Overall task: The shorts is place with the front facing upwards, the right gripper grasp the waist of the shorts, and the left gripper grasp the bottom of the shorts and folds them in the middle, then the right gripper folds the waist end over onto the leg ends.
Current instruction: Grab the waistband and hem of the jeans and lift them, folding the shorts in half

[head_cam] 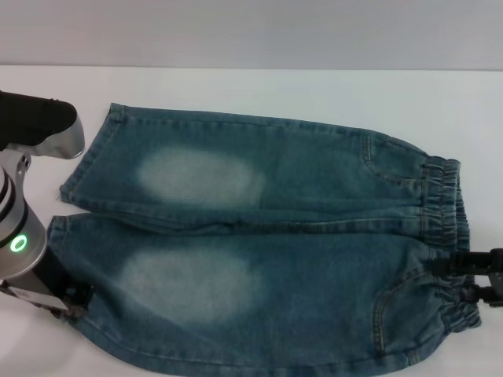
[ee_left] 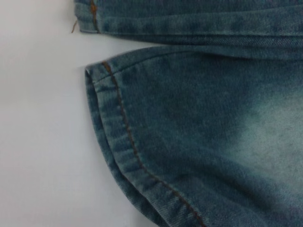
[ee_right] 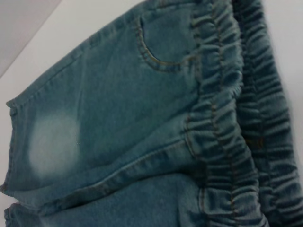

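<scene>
The blue-green denim shorts (head_cam: 299, 236) lie flat, front up, with a pale faded patch on each leg. The gathered waist (head_cam: 442, 206) is at the right and the straight hemmed leg ends (head_cam: 85, 153) are at the left. My left gripper (head_cam: 75, 302) sits at the near leg's hem, at the lower left. The left wrist view shows that stitched hem (ee_left: 118, 137) close up on the white table. My right gripper (head_cam: 471, 279) is at the near part of the waistband, its two dark jaws apart. The right wrist view shows the puckered waistband (ee_right: 222, 118) and a pocket (ee_right: 161, 42).
The shorts lie on a white table (head_cam: 259, 86), with bare surface behind them and at the far left. The table's back edge meets a pale wall (head_cam: 251, 31). My thick left arm (head_cam: 23, 196), with its green ring, stands beside the leg ends.
</scene>
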Controlling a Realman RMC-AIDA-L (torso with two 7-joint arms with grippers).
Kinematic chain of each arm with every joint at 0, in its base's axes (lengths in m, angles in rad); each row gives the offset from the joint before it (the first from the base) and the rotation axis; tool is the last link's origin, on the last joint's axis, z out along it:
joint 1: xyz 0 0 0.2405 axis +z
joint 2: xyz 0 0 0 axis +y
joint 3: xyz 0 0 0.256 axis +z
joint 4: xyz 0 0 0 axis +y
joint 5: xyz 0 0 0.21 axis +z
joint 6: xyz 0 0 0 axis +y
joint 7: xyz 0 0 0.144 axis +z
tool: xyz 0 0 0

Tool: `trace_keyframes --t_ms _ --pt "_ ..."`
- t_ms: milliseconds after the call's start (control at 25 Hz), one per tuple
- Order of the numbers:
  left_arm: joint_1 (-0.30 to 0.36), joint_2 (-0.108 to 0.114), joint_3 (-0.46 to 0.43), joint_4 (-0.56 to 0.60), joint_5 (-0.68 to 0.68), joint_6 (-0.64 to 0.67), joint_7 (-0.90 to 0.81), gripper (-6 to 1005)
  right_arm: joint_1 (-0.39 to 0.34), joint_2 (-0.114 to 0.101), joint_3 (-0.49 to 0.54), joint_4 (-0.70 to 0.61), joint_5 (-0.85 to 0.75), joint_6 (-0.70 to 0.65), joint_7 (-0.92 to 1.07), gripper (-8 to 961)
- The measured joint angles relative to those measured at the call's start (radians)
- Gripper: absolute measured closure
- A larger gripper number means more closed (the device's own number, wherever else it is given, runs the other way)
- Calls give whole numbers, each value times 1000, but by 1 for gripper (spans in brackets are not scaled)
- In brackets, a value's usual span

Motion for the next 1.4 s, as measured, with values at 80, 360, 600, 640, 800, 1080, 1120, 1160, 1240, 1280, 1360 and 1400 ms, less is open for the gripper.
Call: trace_keyframes --t_ms 80,360,600,640,800,1080,1120,1160,1240,1280,1360,1400 --pt "0 0 0 0 0 0 0 902 1 -1 -4 19 -1 4 0 183" --pt "-19 0 0 24 -4 11 1 902 20 -4 -12 3 -5 13 -54 248" --pt "-20 -2 -6 37 -5 23 11 902 38 -6 -10 -6 -11 18 -61 371" --pt "-20 -2 -6 37 -5 23 11 902 39 -6 -9 -6 -11 18 -61 392" --pt "-20 -3 -12 49 -7 27 15 901 41 -6 -3 -6 -8 18 -60 529" --pt "-23 -2 -14 50 -7 29 15 901 45 -7 62 -26 34 41 -43 883" --pt "-24 -2 -14 48 -7 28 15 901 45 -7 73 -30 37 41 -45 907" --pt "-26 -2 -14 45 -7 25 15 901 45 -7 80 -31 38 41 -47 931" --pt "-30 -2 -14 42 -6 21 15 901 45 -7 94 -34 38 41 -53 940" --pt "-31 -2 -14 42 -6 20 15 901 44 -6 98 -35 38 41 -56 926" --pt "-36 -2 -14 42 -6 18 15 901 42 -4 97 -33 36 40 -59 897" --pt "-36 -2 -14 42 -6 17 15 901 40 -4 95 -32 33 38 -59 882"
